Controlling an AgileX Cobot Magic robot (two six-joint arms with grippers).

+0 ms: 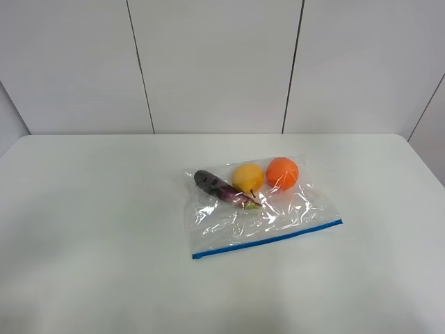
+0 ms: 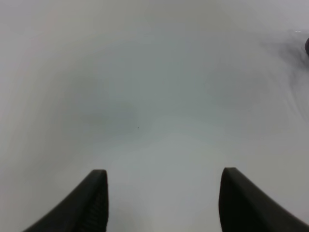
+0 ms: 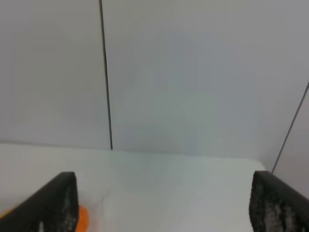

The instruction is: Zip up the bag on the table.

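Observation:
The clear crinkly bag point(image 1: 278, 216) lies flat on the white table point(image 1: 90, 209), a little right of the middle. Its blue zip strip point(image 1: 268, 241) runs along the near edge. Inside, at the far end, are a dark eggplant point(image 1: 217, 186), a yellow fruit point(image 1: 247, 177) and an orange point(image 1: 281, 172). Neither arm appears in the high view. My left gripper point(image 2: 164, 170) is open over bare tabletop, nothing between its fingers. My right gripper point(image 3: 163, 174) is open wide, facing the back wall, and a sliver of the orange point(image 3: 82, 218) shows by one finger.
A white panelled wall point(image 1: 215, 62) with dark seams stands behind the table. The table's far right corner point(image 1: 403, 138) is rounded. A blurred dark spot point(image 2: 306, 46) and faint creases show at the edge of the left wrist view.

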